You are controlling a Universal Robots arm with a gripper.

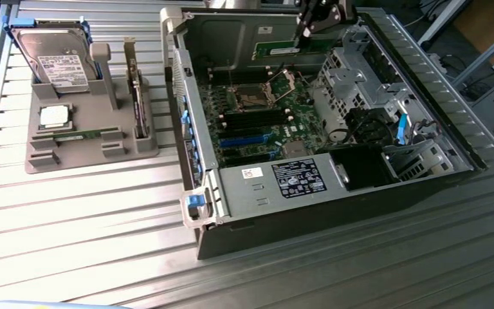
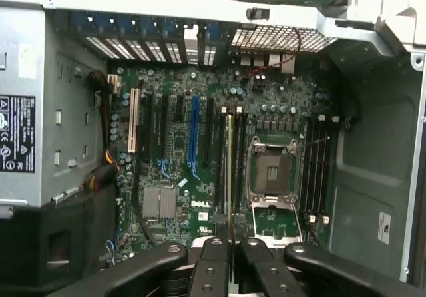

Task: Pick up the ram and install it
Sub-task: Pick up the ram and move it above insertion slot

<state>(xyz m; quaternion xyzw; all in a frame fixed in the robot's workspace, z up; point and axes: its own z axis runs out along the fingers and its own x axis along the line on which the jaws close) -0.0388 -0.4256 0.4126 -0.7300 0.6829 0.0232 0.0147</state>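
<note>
Table: a ribbed metal table (image 1: 75,219) is carrying everything and is taking up the lower half of the exterior view.
Computer case: the computer case (image 1: 256,199) is lying open across the middle and right of the exterior view, with its inside facing up.
Motherboard: the motherboard (image 1: 273,129) is lying flat on the case floor, and its processor socket (image 2: 271,174) is sitting empty.
Parts holder: a grey parts holder (image 1: 84,158) is standing at the exterior view's left, well apart from the work, with a spare green stick (image 1: 80,135) lying in it.
Gripper: the gripper (image 2: 229,247) is hanging over the case at the upper middle of the exterior view, its two fingers pinching the ram.
Ram: the ram (image 1: 285,49) is riding in that pinch above the board, near the case's far wall and not yet in any slot. From the wrist it is showing edge-on as a thin gold line.
Memory slots: the black memory slots (image 2: 316,167) are lying just beside the socket and running the same way as the held stick.
Step, as I'm judging it: the stick is being lined up over a slot.
Doing it well, to my eye:
- The stick is wanting to stay upright and parallel to the slot.
- It is wanting to sit centred over one slot rather than over the socket.
- Both its ends are needing to stay clear of the case wall.
- I cannot tell whether the slot latches are standing open.
</note>
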